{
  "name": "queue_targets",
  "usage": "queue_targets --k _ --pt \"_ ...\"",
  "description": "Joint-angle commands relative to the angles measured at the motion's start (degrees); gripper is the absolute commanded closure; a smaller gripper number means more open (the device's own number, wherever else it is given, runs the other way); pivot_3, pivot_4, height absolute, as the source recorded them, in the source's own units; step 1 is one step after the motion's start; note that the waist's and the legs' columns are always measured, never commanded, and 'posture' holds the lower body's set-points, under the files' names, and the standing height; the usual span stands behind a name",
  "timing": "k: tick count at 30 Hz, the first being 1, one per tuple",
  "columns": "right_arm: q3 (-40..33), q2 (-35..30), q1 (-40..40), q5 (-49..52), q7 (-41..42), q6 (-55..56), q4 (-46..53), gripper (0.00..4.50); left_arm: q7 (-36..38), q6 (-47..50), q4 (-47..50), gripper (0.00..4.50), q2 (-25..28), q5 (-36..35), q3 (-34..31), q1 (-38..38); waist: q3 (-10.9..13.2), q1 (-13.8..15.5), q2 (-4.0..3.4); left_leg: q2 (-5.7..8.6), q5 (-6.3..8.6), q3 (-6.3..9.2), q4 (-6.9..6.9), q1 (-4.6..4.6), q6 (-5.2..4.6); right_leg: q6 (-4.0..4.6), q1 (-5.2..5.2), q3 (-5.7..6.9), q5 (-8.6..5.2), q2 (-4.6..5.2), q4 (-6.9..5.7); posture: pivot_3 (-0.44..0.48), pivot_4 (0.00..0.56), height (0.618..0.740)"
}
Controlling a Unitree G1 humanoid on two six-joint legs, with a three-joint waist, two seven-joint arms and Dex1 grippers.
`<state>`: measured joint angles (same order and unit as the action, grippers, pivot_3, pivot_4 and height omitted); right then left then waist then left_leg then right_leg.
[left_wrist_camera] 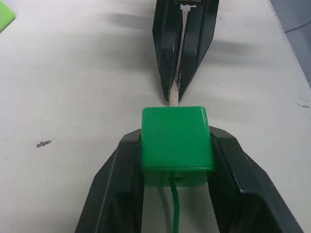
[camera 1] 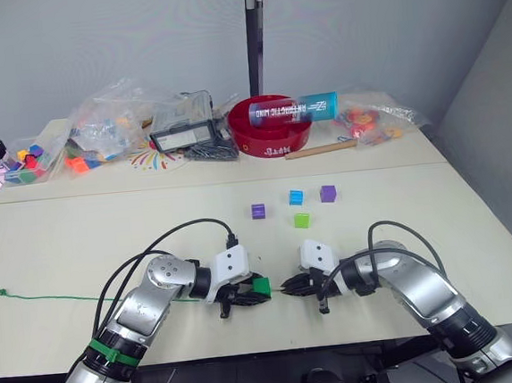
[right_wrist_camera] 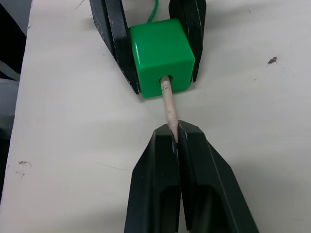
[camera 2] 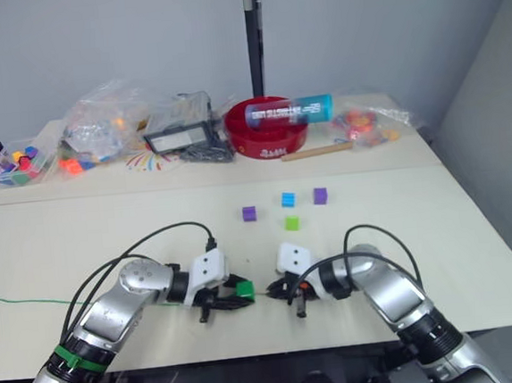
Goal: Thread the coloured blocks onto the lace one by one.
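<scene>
Pulling the lace's (camera 1: 50, 300) pale stiff tip (right_wrist_camera: 169, 107) straight along the hole's axis is your best move now: your right gripper (right_wrist_camera: 176, 138) has its fingers pinched tight on that tip, while your left gripper (left_wrist_camera: 176, 160) clamps the dark green block (left_wrist_camera: 176, 138) between its fingers just above the desk (camera 1: 419, 204). Keep the left hand steady so the glossy, round-edged plastic cube does not twist, and draw until the thin braided green cord follows through. Two purple blocks (camera 1: 258, 211), a blue block (camera 1: 296, 196) and a light green block (camera 1: 302, 220) wait loose further back on the desk.
</scene>
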<state>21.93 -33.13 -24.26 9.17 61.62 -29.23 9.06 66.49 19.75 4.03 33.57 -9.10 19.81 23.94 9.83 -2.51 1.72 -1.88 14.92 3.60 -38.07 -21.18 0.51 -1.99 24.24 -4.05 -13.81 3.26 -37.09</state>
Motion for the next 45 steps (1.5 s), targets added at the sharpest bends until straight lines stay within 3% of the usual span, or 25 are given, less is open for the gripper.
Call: queue_targets --k 1,5,11,16,22,26,27,32,34,42,45 --pt "-0.31 -0.46 -0.33 -0.2 0.03 0.68 0.92 4.5 0.91 -1.41 0.58 3.29 0.78 -0.4 -0.73 0.13 0.0 0.0 0.0 0.0 0.0 0.0 0.0 0.0 0.0 0.0 0.0 0.0 0.0 0.0 0.0 0.0 0.15 0.731" --pt "-0.52 -0.71 -1.05 -0.14 0.59 0.68 0.45 4.5 2.77 -2.9 0.02 3.29 4.96 -1.66 -4.16 -1.96 0.0 -0.18 0.0 -0.01 0.0 0.0 0.0 0.0 0.0 0.0 0.01 0.0 0.0 -0.01 0.0 0.0 0.15 0.731" --pt "-0.44 -1.08 -1.45 -0.24 1.2 1.34 -0.15 4.5 7.08 -14.97 -8.26 3.29 14.39 -3.35 -13.18 -8.49 0.0 -0.53 -0.01 -0.08 0.0 0.0 0.04 0.06 -0.01 0.03 0.03 0.01 0.0 -0.05 -0.02 0.0 0.15 0.731" --pt "-0.28 -1.05 -1.75 -0.3 1.55 2.26 -0.95 4.5 13.37 -28.9 -26.28 3.29 21.73 -3.66 -19.25 -10.25 0.0 -0.87 -0.01 -0.1 0.0 -0.03 0.05 0.08 -0.01 0.05 0.04 0.01 -0.01 -0.07 -0.02 0.0 0.15 0.731" --pt "0.01 -0.85 -2.23 -0.47 2.22 3.07 -1.75 4.5 17.13 -38.78 -39.69 3.29 22.74 -2.49 -19.8 -7.76 -0.01 -1.28 -0.05 -0.14 0.0 -0.06 0.12 0.12 -0.01 0.1 0.04 0.01 -0.01 -0.1 -0.04 0.0 0.15 0.731" --pt "0.15 -0.48 -2.62 -0.76 2.47 3.38 -2.19 4.5 17.6 -40.38 -42.09 3.29 21.59 -2.54 -19.27 -6.69 -0.03 -1.41 -0.09 -0.15 0.0 -0.06 0.12 0.14 -0.01 0.1 0.04 0.01 -0.01 -0.11 -0.09 0.0 0.15 0.731" --pt "0.17 -0.36 -2.74 -0.8 2.5 3.39 -2.24 4.5 18.8 -39.15 -41.76 2.28 21.48 -3.28 -19.02 -6.66 -0.03 -1.45 -0.11 -0.15 0.0 -0.06 0.12 0.14 -0.01 0.1 0.04 0.01 -0.01 -0.11 -0.09 0.0 0.15 0.731" --pt "0.02 -0.32 -2.41 -0.79 2.84 3.5 -1.92 4.5 20.01 -35.4 -38.09 0.74 21.78 -5.51 -20.73 -6.41 -0.03 -1.38 -0.12 -0.13 0.01 -0.08 0.12 0.1 -0.01 0.08 0.06 0.0 -0.02 -0.08 -0.08 0.0 0.15 0.731" --pt "0.03 -0.28 -2.3 -0.71 2.95 3.49 -1.73 4.5 20.48 -29.76 -33.23 0.03 23.24 -7.77 -22.03 -6.01 -0.02 -1.27 -0.1 -0.12 0.01 -0.07 0.12 0.06 -0.02 0.07 0.08 0.01 -0.03 -0.07 -0.06 0.0 0.15 0.731" --pt "0.03 0.14 -2.3 -0.52 3.21 3.32 -1.39 4.5 23.9 -11.25 -15.74 0.01 30.31 -15.36 -25.49 -4.15 0.04 -1.22 0.04 -0.13 0.01 -0.04 0.12 -0.01 -0.01 0.06 0.13 0.03 -0.03 -0.07 -0.04 0.0 0.15 0.731" --pt "0.31 0.76 -2.61 -0.74 3.04 3.22 -1.56 4.5 22.14 -8.05 -8.62 0.01 28.91 -16.37 -24.43 -4.38 0.05 -1.16 0.03 -0.11 0.01 -0.05 0.12 -0.01 -0.01 0.04 0.12 0.02 -0.04 -0.06 -0.03 0.0 0.15 0.731"
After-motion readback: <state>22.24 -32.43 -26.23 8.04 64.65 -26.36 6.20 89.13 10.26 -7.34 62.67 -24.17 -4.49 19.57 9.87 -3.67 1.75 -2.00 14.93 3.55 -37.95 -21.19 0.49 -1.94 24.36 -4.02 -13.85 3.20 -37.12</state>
